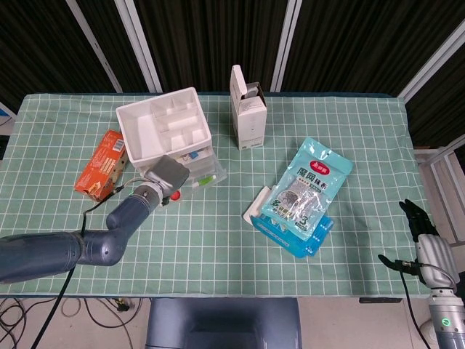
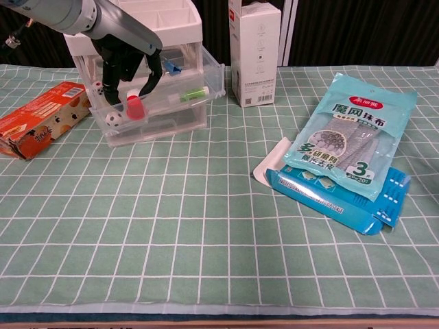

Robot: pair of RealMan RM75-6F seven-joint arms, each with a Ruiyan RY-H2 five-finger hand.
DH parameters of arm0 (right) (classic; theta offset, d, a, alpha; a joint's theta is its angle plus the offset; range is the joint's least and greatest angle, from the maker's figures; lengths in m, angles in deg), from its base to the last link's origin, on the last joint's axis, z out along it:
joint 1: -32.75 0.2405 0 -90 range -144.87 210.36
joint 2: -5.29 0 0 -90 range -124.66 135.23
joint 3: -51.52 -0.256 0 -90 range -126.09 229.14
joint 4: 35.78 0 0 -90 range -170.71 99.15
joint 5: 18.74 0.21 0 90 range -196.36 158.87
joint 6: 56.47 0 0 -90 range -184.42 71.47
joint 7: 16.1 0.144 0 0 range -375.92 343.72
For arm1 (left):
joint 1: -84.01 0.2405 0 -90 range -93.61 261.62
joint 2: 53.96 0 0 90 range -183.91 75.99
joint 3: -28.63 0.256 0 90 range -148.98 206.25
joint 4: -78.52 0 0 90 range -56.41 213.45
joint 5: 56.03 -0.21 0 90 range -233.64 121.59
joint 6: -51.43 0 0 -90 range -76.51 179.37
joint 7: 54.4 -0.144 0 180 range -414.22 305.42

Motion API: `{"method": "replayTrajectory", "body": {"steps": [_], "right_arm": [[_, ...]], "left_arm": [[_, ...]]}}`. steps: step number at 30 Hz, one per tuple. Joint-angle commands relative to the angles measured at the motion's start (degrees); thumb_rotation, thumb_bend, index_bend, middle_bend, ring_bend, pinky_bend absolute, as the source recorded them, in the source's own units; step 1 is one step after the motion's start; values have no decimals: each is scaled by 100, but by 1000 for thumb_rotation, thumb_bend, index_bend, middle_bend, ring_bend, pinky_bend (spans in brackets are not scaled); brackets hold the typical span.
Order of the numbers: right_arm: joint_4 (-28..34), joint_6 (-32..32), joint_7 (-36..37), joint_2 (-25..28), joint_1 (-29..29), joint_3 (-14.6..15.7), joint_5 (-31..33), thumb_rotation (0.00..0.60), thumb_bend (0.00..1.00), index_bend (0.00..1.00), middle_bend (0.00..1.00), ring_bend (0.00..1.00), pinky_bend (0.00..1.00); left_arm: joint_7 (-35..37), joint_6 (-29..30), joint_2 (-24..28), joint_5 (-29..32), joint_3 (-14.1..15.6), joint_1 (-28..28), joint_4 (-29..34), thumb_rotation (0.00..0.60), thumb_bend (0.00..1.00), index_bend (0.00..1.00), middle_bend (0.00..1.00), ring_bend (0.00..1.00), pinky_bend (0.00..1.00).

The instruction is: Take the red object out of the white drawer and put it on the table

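The white drawer unit (image 1: 163,131) stands at the table's back left, with its clear upper drawer (image 2: 180,98) pulled out. The red object (image 2: 136,107), a small cup-like piece with a white band, stands in the front left of that drawer; in the head view it (image 1: 174,195) peeks out beside my hand. My left hand (image 2: 127,60) hangs over the drawer with dark fingers (image 2: 149,81) spread down either side of the red object, not plainly touching it. My right hand (image 1: 424,246) rests off the table's right front corner, fingers apart and holding nothing.
The drawer also holds a small black-and-white ball (image 2: 113,118), a die, and a green marker (image 2: 193,92). An orange box (image 2: 41,127) lies left of the unit. A tall white carton (image 2: 255,51) stands behind. A teal pouch (image 2: 357,133) lies on a blue box (image 2: 329,195) at right.
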Motion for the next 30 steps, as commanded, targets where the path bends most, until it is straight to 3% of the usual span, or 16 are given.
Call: {"method": "replayTrajectory", "body": {"steps": [1, 10, 30], "right_arm": [[10, 9, 16, 4, 0, 1, 5, 600, 42, 0, 0, 0, 216], [34, 17, 77, 23, -3, 7, -6, 600, 44, 0, 0, 0, 216], [43, 10, 130, 38, -10, 8, -16, 600, 45, 0, 0, 0, 216]], "left_arm": [[41, 59, -34, -55, -3, 2, -7, 600, 158, 506, 1000, 1000, 1000], [192, 209, -104, -227, -1, 58, 7, 600, 218, 575, 1000, 1000, 1000], [358, 200, -86, -251, 95, 11, 8, 600, 329, 577, 1000, 1000, 1000]]}}
